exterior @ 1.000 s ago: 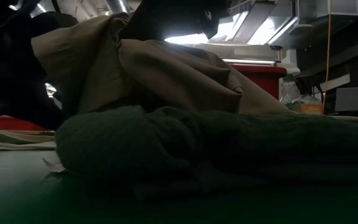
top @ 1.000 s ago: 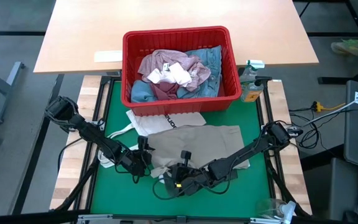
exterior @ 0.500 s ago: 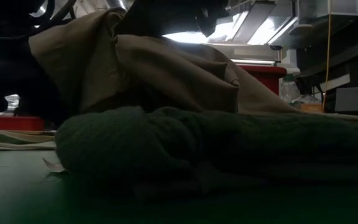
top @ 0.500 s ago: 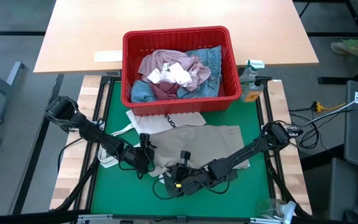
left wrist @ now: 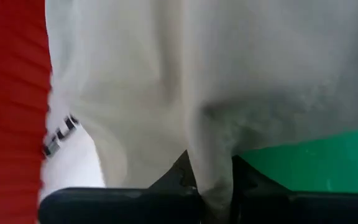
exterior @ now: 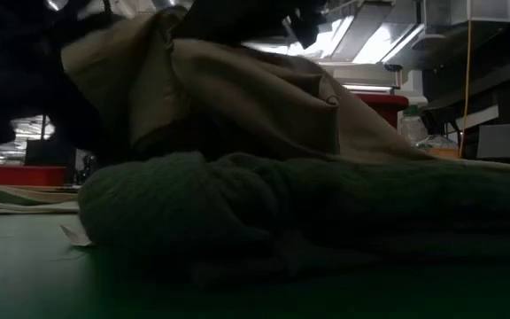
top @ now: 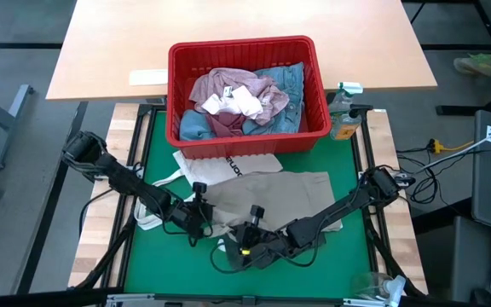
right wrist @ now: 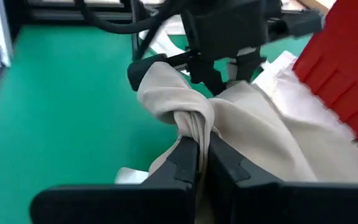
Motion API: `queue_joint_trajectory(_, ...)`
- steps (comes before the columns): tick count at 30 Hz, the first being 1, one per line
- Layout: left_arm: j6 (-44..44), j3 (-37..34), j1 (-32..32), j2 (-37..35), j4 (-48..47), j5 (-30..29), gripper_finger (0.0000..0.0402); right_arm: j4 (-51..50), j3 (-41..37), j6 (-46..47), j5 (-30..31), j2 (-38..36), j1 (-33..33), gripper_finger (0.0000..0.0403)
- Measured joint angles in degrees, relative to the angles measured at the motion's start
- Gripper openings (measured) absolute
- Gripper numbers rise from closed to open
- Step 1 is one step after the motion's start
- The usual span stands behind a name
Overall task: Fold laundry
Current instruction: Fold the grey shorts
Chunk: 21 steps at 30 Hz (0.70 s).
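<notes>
- The beige trousers lie spread on the green mat, just near of the red basket — their near-left edge is bunched and lifted.
- The left gripper sits at the trousers' left edge, its fingers pinched closed on a fold of the pale cloth.
- The right gripper is at the near edge of the trousers, its fingers clamped on a twisted bunch of the same beige fabric.
- A white tote bag with black lettering lies partly under the trousers, against the basket's near wall.
- In the basket — a mottled pink top, light blue jeans and white socks heaped together.
- In the low view a dark green top lies rumpled in front of the raised trousers.
</notes>
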Motion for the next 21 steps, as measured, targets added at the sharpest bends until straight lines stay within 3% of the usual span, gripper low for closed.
queue_joint_trajectory(8, 9.0, 12.0, 0.3, -0.8, -14.4, 0.0, 0.0006, -5.6, 0.0, 13.0, 0.5, -1.9, 2.6, 0.0019)
queue_joint_trajectory(15, 20.4, 21.6, 1.9, -0.8, -13.8, 0.2, 0.0005, -14.3, 0.0, 28.6, 4.0, -4.0, 7.6, 0.0019)
queue_joint_trajectory(21, 26.0, 23.3, 6.0, -0.5, -1.8, 8.2, 0.0005, -21.9, 0.0, 41.5, 8.8, -4.7, 11.1, 0.0019)
